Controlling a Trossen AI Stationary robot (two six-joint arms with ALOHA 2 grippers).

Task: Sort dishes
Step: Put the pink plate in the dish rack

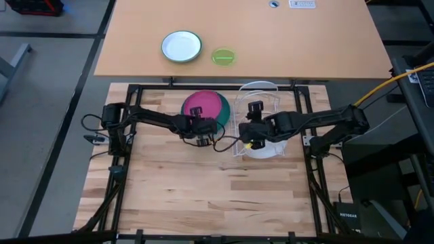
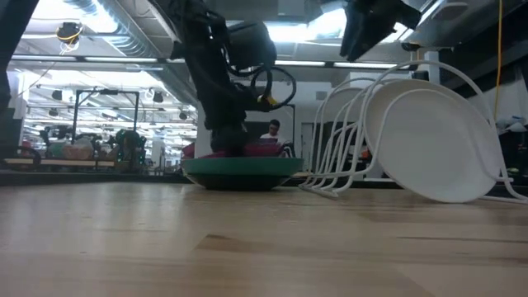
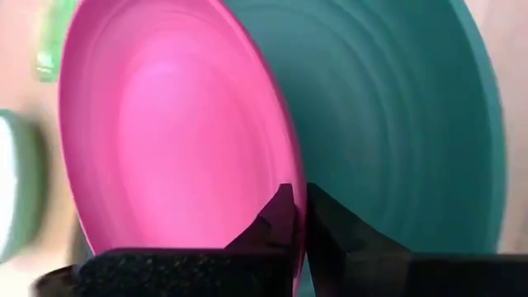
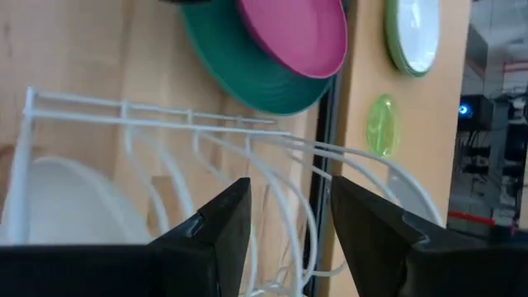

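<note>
Left gripper (image 3: 293, 216) is pinched onto the near rim of the magenta-pink plate (image 3: 173, 132), fingers nearly together w/ the thin edge between them. Right gripper (image 4: 285, 219) hangs over the white wire rack (image 4: 206, 140), jaws apart, holding nothing.

Largest first: teal plate (image 1: 218, 108) lies flat on the table, center-far, left of the rack, w/ the pink plate resting on it. Both look like stiff, light, glossy plastic, so prob slippery; the rim is the only sensible grab point.

White plate (image 2: 441, 148) leans in a rack slot, looks rigid, maybe breakable. Another white dish farther back in the rack. Speckled bowl not visible.
</note>
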